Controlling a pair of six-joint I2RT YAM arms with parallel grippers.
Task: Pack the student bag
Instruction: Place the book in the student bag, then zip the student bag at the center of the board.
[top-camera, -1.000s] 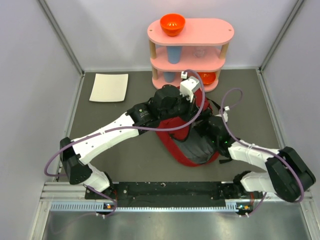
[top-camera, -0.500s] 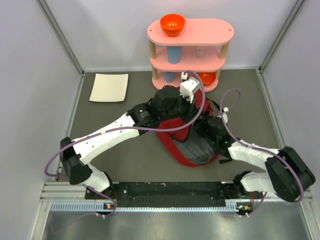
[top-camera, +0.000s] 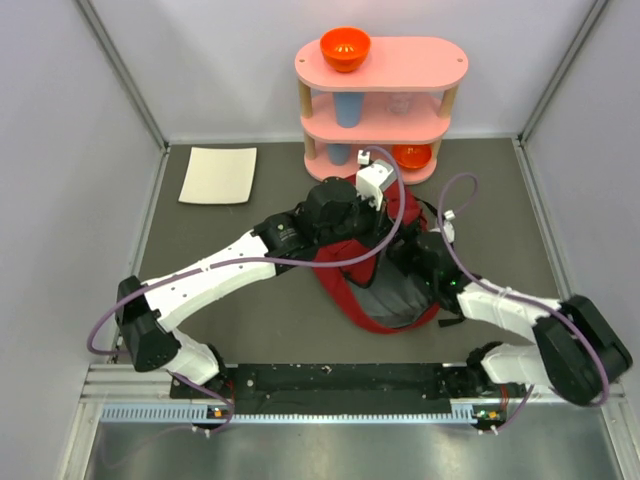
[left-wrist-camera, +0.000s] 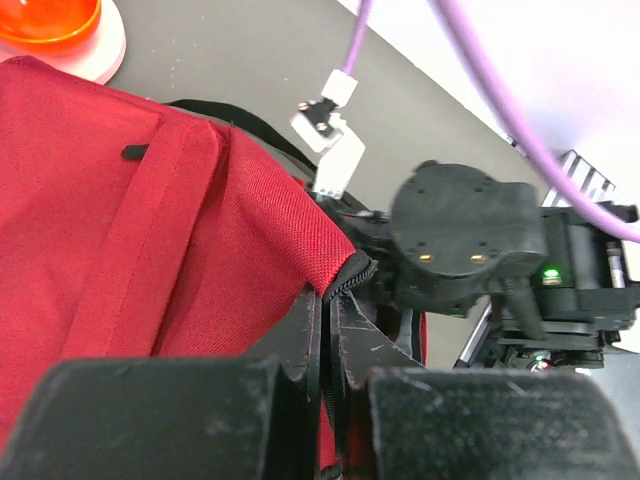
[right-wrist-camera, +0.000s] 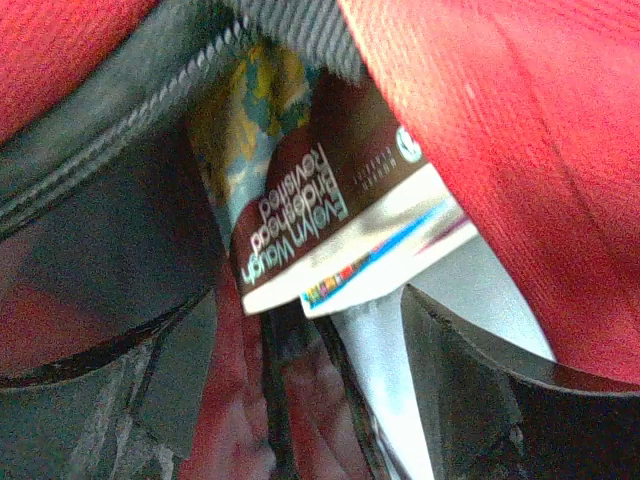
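The dark-red student bag (top-camera: 345, 283) lies in the middle of the table with its mouth held open. My left gripper (top-camera: 380, 228) is shut on the bag's black zipper edge (left-wrist-camera: 345, 285), with red fabric (left-wrist-camera: 150, 220) to its left. My right gripper (top-camera: 402, 283) is inside the bag with its jaws (right-wrist-camera: 320, 390) wide apart. Just past its fingertips, a brown paperback (right-wrist-camera: 320, 205) and a white book (right-wrist-camera: 385, 265) stand in the bag under the red flap (right-wrist-camera: 500, 150). The right wrist (left-wrist-camera: 460, 235) shows in the left wrist view.
A pink three-tier shelf (top-camera: 380, 100) stands at the back, with an orange bowl (top-camera: 345, 47) on top, a blue cup (top-camera: 347, 108) and another orange bowl (top-camera: 412, 155) lower down. A white sheet (top-camera: 218, 175) lies at the back left. Grey walls enclose the table.
My left arm has shifted slightly, still gripping the zipper edge, and the bag's mouth has moved a little with it. My right gripper stays inside the bag.
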